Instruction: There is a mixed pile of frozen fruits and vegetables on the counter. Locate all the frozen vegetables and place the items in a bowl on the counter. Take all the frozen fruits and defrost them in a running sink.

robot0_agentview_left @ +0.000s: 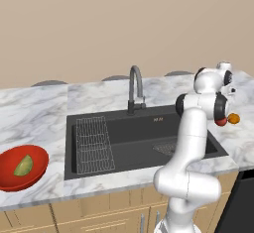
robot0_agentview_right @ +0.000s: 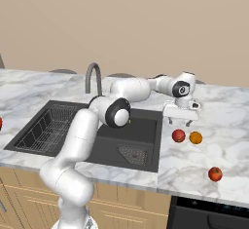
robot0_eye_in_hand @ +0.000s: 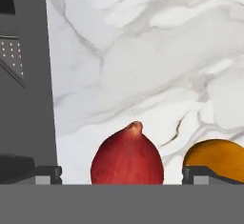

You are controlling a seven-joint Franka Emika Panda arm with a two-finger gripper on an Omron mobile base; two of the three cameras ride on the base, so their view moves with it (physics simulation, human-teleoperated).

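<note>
My gripper (robot0_agentview_right: 179, 123) hangs over the counter (robot0_agentview_right: 228, 111) right of the sink (robot0_agentview_right: 146, 125), jaws spread fully and holding nothing, straddling the pinkish-red ball (robot0_eye_in_hand: 127, 154) so they can drop either side of it. The orange ball (robot0_eye_in_hand: 215, 154) sits just beside it, close to one fingertip; I judge a clash possible there. The small red ball (robot0_agentview_right: 215, 174) lies apart, nearer the counter's front edge. Far left, the red bowl (robot0_agentview_left: 37, 170) already holds the green wedge (robot0_agentview_left: 23, 166), awaiting this second vegetable.

The arm (robot0_agentview_right: 80, 140) is bent at the elbow and stretched out rightward. The gripper (robot0_agentview_right: 179, 123) is pointed downward — jaws spread wide, nothing held.
</note>
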